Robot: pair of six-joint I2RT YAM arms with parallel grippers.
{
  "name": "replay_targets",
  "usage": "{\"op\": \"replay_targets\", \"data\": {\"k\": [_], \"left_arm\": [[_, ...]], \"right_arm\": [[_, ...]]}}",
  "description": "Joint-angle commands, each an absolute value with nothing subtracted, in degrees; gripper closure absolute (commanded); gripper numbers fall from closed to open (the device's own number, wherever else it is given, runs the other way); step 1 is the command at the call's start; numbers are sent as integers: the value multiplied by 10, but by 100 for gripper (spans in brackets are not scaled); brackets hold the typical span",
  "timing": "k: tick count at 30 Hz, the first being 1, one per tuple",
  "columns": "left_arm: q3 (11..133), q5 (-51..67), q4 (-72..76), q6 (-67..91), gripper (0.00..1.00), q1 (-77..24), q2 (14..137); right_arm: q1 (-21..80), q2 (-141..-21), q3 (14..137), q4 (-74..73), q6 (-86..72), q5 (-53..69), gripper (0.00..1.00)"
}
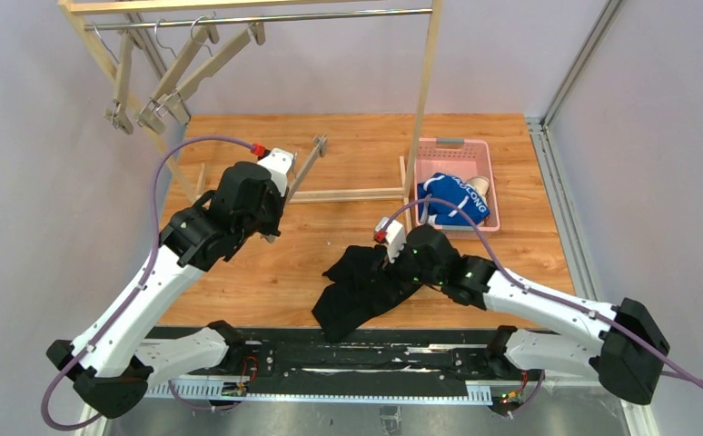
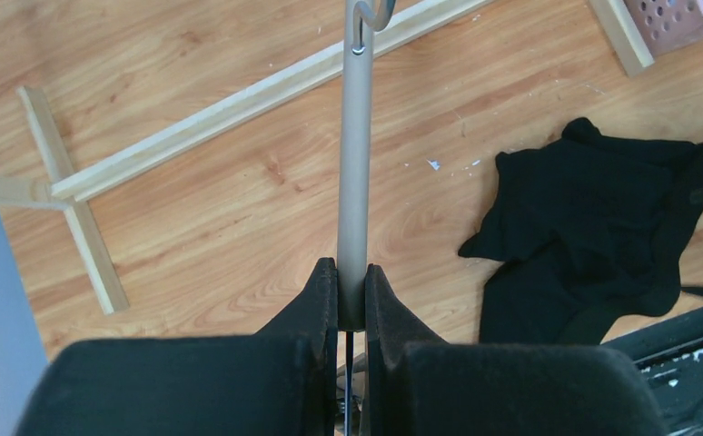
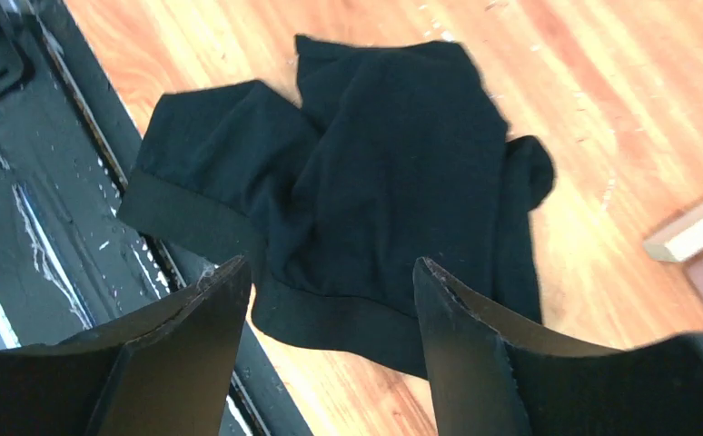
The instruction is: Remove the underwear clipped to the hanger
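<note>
on the wood table (image 1: 529, 263) stands a tall wooden rack (image 1: 430, 82), its top cut off by the frame, with other hangers (image 1: 175, 77) hanging tilted from its rail. the left claw (image 2: 351, 272) is clamped tight on the grey bar of a hanger (image 2: 354, 163). the bar runs away from the fingers past a wire hook at its middle to a clip at the far end, and its near end sticks out past the fingers. the right claw (image 3: 330, 268) stands wide open with nothing between its fingers. it hangs just over the black briefs (image 3: 393, 154), which lie crumpled near the front of the table, one edge over the dark base strip. i cannot tell whether the fingers touch the cloth. the pink basket (image 1: 491, 182) at the far right holds the blue briefs (image 1: 452, 200), white lettering up. a cream piece (image 1: 480, 184) is tucked against them, too small to make out.
</note>
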State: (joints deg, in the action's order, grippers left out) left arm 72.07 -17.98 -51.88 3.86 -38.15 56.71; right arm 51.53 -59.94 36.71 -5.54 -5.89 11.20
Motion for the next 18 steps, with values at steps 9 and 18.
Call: {"op": "replay_targets", "data": {"k": [9, 18], "left_arm": [[807, -120, -463, 26, 100, -329, 627], [869, -59, -466, 29, 100, -284, 697]], "right_arm": [[612, -769, 425, -32, -41, 54, 33], [619, -886, 442, -19, -93, 50, 48]]}}
